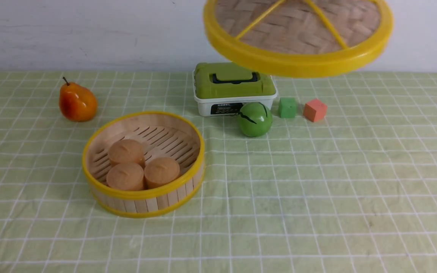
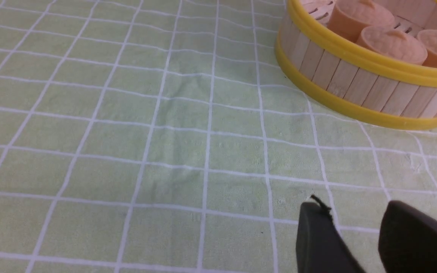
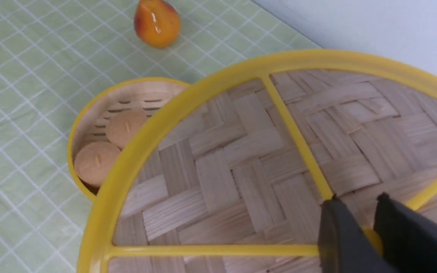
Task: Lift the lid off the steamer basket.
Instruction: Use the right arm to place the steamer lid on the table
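The lid (image 1: 298, 34), woven bamboo with a thick yellow rim and yellow spokes, hangs tilted in the air at the top right of the front view, above the box and well apart from the basket. In the right wrist view my right gripper (image 3: 359, 203) is shut on the lid's (image 3: 241, 163) yellow centre knob. The steamer basket (image 1: 143, 163) stands open on the cloth at front left with three tan buns inside; it also shows in the right wrist view (image 3: 89, 113). My left gripper (image 2: 351, 208) is open and empty low over the cloth, well short of the basket.
An orange pear (image 1: 77, 102) lies back left. A white box with a green top (image 1: 233, 89) stands at the back centre, with a green round fruit (image 1: 255, 119), a green cube (image 1: 287, 107) and an orange cube (image 1: 315, 110) beside it. A wall is behind.
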Controlling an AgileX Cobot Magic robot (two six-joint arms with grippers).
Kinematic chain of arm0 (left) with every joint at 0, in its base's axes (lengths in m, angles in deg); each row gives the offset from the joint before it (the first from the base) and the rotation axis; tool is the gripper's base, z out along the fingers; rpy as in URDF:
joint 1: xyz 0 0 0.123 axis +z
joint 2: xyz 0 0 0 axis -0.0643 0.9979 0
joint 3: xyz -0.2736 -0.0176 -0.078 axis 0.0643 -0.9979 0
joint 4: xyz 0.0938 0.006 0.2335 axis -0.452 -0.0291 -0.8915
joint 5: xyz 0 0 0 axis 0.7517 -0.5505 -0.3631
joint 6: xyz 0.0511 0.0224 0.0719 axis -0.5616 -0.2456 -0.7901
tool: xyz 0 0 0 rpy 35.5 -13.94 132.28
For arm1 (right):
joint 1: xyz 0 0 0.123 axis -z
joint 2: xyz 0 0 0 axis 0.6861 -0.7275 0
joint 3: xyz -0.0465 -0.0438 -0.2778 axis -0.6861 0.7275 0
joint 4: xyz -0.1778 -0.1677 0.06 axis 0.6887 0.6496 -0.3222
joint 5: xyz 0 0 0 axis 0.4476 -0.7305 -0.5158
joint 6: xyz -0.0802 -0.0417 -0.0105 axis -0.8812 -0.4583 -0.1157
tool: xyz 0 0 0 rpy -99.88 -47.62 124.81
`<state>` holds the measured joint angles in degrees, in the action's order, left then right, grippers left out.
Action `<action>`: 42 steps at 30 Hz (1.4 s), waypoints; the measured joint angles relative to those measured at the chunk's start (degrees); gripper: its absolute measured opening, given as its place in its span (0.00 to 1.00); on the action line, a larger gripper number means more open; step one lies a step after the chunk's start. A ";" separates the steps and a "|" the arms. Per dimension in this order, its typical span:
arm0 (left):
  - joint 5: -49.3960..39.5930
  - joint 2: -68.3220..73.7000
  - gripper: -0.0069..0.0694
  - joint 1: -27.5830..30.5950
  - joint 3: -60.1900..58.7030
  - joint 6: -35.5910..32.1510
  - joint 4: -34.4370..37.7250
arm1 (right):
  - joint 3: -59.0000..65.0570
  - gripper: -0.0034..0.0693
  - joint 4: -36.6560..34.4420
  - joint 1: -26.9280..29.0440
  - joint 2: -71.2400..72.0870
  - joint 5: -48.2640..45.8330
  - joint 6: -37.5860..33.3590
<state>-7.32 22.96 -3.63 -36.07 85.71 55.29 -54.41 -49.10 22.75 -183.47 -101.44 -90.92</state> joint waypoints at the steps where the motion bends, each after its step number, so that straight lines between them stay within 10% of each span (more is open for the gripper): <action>1: 0.00 0.00 0.40 0.00 0.00 0.00 0.00 | 4.50 0.16 0.00 0.72 2.72 0.55 -0.56; 9: 0.00 0.00 0.40 0.00 0.00 0.00 0.00 | 49.25 0.16 -1.36 3.91 18.01 30.60 -1.69; 16: 0.00 0.00 0.40 0.00 0.00 0.00 0.00 | 65.07 0.16 -6.83 3.91 11.28 54.21 -1.76; 32: 0.00 0.00 0.40 0.00 0.00 0.00 0.00 | 64.97 0.18 -8.39 3.91 -3.31 59.24 -5.40; 42: 0.00 0.00 0.40 0.00 0.00 0.00 0.00 | 62.06 0.73 -8.39 3.91 3.46 53.78 -5.98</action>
<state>-7.32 22.96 -3.63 -36.07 85.71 55.29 7.65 -57.49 26.66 -180.01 -47.65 -96.90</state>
